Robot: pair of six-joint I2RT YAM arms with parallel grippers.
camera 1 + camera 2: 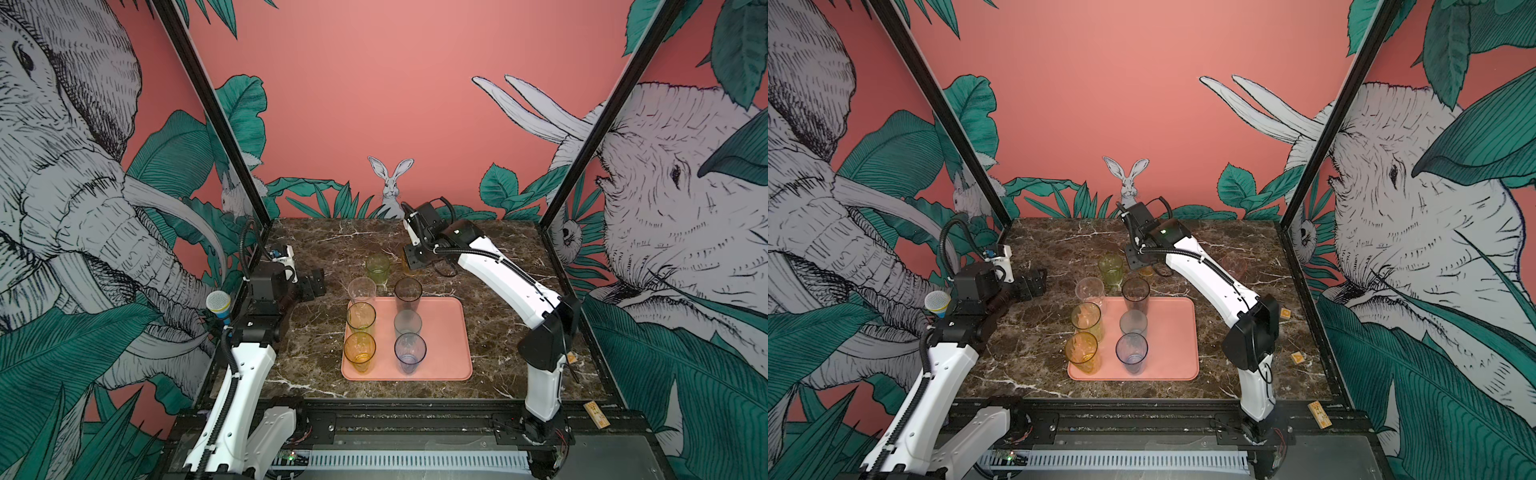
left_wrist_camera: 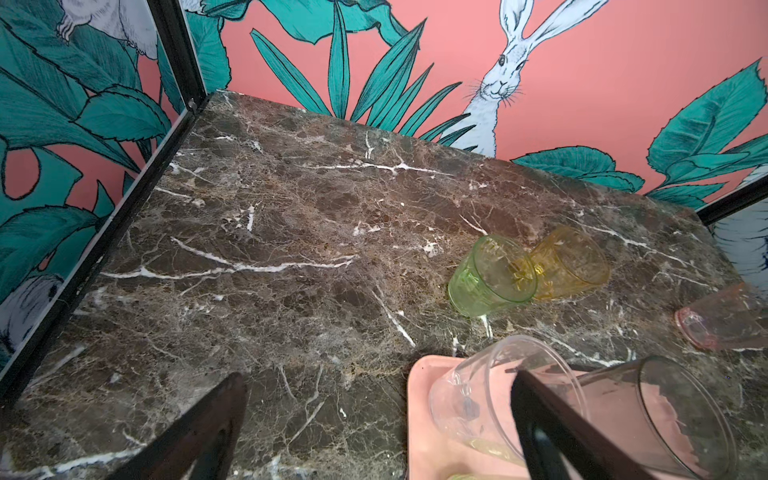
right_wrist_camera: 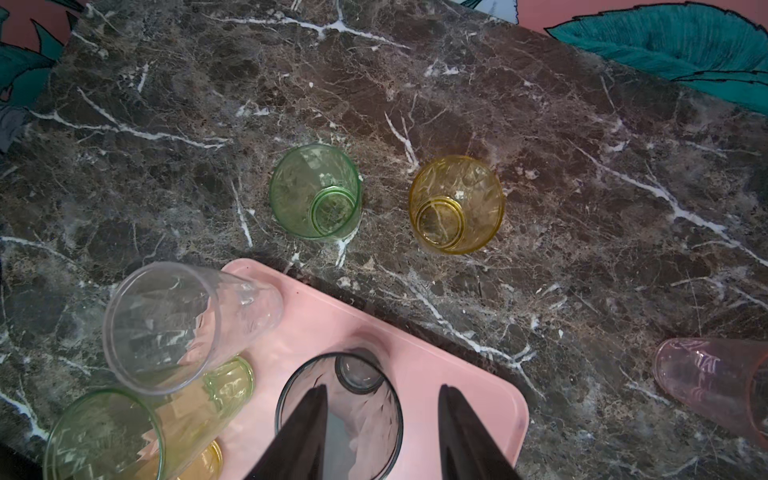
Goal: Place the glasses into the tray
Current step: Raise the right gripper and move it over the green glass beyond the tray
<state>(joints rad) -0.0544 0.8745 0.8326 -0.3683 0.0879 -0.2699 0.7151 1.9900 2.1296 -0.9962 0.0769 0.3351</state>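
**Six glasses standing in the tray, three out on the table**

The tray (image 1: pixel 444 332), salmon-pink and flat with rounded corners and a low rim, is lying on the marble table (image 1: pixel 332 241) between the two arms. Six translucent glasses are standing upright in it in two rows. The row nearer the left fingers (image 2: pixel 208 424) is holding a tall clear glass (image 1: pixel 361 291), a tall yellow-green glass (image 1: pixel 361 318) and a tall amber glass (image 1: pixel 359 347). The next row is holding a tall smoky grey glass (image 1: pixel 408 293), a short teal-grey glass (image 1: pixel 407 322) and a lavender-blue glass (image 1: pixel 410 353).

The left fingers are spreading wide and gripping nothing, hovering over the table near the clear glass at the tray's far corner.

The right fingers (image 3: pixel 299 432) are standing parted with nothing between them, pointing down. In the right wrist view the smoky grey glass is showing right beneath them. A short amber glass (image 3: pixel 457 203) is sitting on the table just beyond their tips. A short green glass (image 1: pixel 377 268) is standing beside it, toward the left fingers and apart from it. A pink glass (image 3: pixel 706 382) is resting on the table well out to the other side of the right fingers.
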